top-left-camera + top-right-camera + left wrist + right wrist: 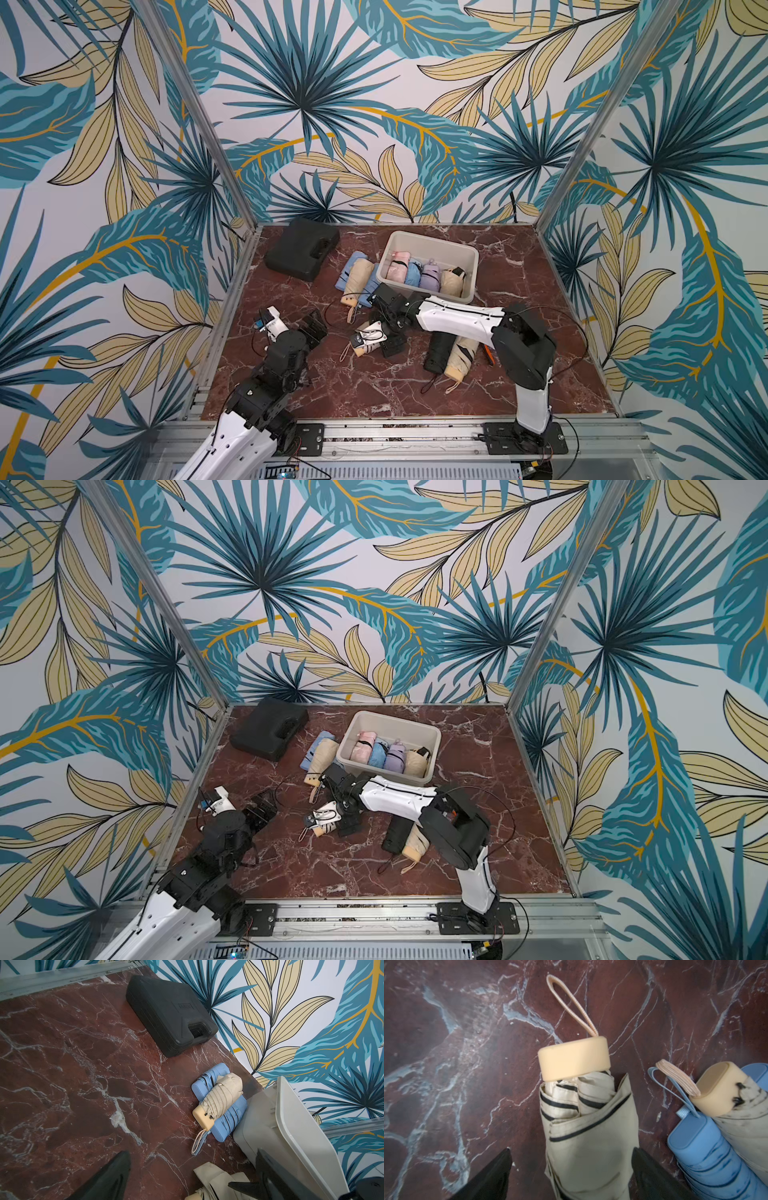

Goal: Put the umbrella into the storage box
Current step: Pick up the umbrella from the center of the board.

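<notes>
Straddling a cream folded fabric umbrella [589, 1126] with black trim, the right pincer [572, 1150] stands spread, a jaw on each side. The umbrella lies on the red marbled counter [519, 374], near the off-white rectangular plastic storage box [436, 241]. The left pincer [191, 1152] hovers spread, holding nothing.

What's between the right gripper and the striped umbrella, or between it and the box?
Nothing visible. The open right gripper straddles the striped umbrella; toward the box only its near wall rises.
</notes>
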You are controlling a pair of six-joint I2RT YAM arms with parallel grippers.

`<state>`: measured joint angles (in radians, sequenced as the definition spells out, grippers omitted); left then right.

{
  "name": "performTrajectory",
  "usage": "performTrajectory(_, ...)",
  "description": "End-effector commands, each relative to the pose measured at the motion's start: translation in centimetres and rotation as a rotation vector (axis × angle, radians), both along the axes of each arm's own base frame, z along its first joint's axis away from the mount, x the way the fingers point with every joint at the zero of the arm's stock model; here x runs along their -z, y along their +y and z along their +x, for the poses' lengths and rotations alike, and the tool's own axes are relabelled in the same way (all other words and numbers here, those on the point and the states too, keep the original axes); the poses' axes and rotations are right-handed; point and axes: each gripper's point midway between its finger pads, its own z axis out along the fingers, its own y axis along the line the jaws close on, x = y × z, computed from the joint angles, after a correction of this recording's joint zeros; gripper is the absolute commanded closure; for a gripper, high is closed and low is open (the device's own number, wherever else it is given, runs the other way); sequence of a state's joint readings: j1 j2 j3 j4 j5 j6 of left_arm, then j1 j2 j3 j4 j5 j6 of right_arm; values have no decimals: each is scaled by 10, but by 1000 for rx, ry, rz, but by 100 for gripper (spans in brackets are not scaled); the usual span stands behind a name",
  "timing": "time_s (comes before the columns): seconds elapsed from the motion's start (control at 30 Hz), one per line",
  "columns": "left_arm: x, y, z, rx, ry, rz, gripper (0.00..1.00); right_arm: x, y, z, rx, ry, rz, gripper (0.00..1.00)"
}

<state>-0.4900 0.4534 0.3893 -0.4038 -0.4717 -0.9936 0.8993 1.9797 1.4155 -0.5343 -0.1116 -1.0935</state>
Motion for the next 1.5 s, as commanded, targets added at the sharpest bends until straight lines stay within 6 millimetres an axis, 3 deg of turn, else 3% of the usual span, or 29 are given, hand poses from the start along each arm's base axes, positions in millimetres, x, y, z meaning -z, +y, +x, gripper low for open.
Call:
performTrajectory(0.0, -5, 3, 0, -12, -14, -1, 3, 8, -2, -3, -18, 20, -39, 8)
performTrajectory(0.53, -4, 3, -1, -1, 2, 7, 3, 50, 0, -9, -1, 131, -104, 22)
performTrajectory(0.7, -2, 3, -1, -5, 5, 4, 3, 50, 0, -10, -2, 137, -102, 32)
performTrajectory(0.9, -2, 5, 0, -19, -3, 2, 3, 33, 4, -13, -4, 130, -61, 44)
performTrajectory(1.47, -10, 16, 6, -105, -32, -28, 4, -56, -5, -30, 207, 93, 266, 69)
